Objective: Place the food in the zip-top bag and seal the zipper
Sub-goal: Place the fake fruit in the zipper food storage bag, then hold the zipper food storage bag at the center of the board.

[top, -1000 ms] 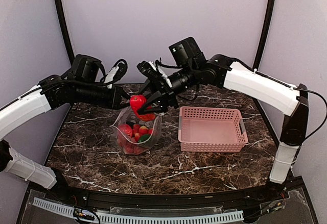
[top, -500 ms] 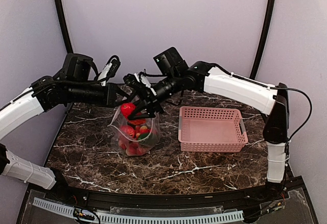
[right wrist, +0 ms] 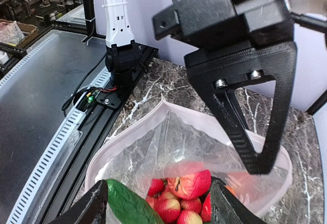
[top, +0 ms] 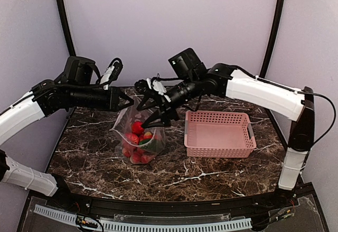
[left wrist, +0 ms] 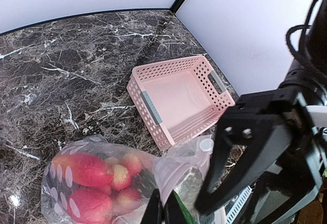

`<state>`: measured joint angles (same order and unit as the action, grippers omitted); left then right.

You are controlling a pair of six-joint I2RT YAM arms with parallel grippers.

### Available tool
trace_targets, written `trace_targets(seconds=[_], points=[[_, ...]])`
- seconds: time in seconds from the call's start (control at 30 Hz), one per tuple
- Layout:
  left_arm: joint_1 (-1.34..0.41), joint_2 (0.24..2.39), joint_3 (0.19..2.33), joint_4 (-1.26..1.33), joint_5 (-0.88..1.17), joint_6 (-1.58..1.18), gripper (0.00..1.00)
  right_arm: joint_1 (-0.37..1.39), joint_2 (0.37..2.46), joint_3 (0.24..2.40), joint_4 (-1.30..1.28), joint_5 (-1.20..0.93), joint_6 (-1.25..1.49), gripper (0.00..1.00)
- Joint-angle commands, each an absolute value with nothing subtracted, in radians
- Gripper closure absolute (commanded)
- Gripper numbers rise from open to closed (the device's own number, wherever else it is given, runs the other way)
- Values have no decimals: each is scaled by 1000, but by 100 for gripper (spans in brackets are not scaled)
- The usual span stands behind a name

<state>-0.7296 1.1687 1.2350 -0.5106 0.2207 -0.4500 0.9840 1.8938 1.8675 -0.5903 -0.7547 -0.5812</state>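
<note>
The left gripper (top: pixel 125 101) is clamped on the rim of the bag (top: pixel 138 139), which stands just left of the basket (top: pixel 219 151) with the food (top: pixel 137 128) inside. If that pinch slips, the bag could slump and spill. The right gripper (top: pixel 157 119), fingers spread and gripping nothing, hangs at the mouth, and drawing it out could snag the unsealed zipper (right wrist: pixel 134 126).

Pink plastic lattice basket (top: pixel 219 150): stands upright on the right half of the bench, nearer the back edge than the near edge, long sides parallel to the near edge; a grey handle strip (left wrist: pixel 152 107) lies on each short end. Bench top (top: pixel 211 171): dark brown marble pattern with white veins. White slotted cable duct (top: pixel 158 224): runs along the near edge. Black uprights (top: pixel 62 15): rise at the back corners, framing pale lilac wall panels (top: pixel 169 20).
</note>
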Motion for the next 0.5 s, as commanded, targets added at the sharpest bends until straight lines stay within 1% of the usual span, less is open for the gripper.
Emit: trace_targets(seconds=[0.0,0.13,0.2,0.33,0.47], points=[[-734,1169,1241,-519,223,-414,99,974,1711,1730,-606,-628,-668,35],[-730,1169,1241,-535,192,-380,99,905,1636,1595,-596,-622,-650,36],[-729,1175,1242,-540,183,-376,99,849,1623,1552,-591,-662,-617,37],[-728,1192,1239,-537,204,-366,99,763,1593,1447,-544,-704,-648,42],[-729,1203,1237,-529,214,-373,99,747,1572,1361,-462,-687,-671,48]])
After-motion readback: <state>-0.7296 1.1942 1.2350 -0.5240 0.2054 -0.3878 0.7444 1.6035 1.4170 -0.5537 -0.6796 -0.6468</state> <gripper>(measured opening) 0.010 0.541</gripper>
